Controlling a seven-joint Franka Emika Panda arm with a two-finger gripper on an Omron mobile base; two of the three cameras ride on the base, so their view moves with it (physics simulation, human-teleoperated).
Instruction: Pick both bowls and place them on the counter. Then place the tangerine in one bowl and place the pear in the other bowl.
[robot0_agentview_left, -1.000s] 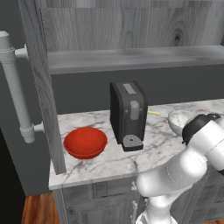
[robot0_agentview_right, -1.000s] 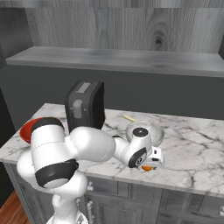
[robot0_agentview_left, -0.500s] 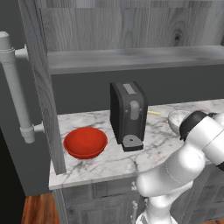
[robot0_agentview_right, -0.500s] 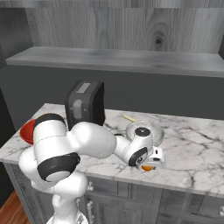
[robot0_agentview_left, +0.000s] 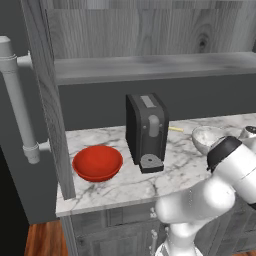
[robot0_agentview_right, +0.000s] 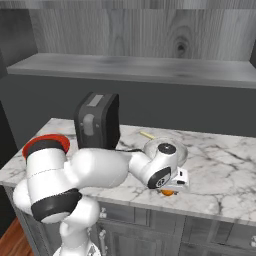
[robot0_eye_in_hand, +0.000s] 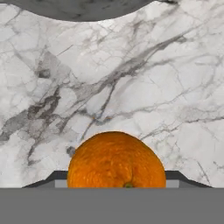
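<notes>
The hand has shifted slightly right at the frame's lower middle, and the gripper (robot0_agentview_right: 170, 190) now sits right over the tangerine (robot0_agentview_right: 167, 192). Its jaws are narrowing around the fruit.

On the counter (robot0_agentview_left: 105, 192), one bowl (robot0_agentview_left: 97, 163) sits at the left end, beside the cabinet side panel (robot0_agentview_left: 47, 100). The coffee machine (robot0_agentview_left: 146, 131) stands right of it, near the middle. The other bowl (robot0_agentview_left: 206, 138) lies further right, behind the arm. The tangerine (robot0_eye_in_hand: 116, 160) rests on the counter before that bowl, under the gripper (robot0_agentview_right: 170, 187). A shelf (robot0_agentview_right: 135, 69) runs above.
</notes>
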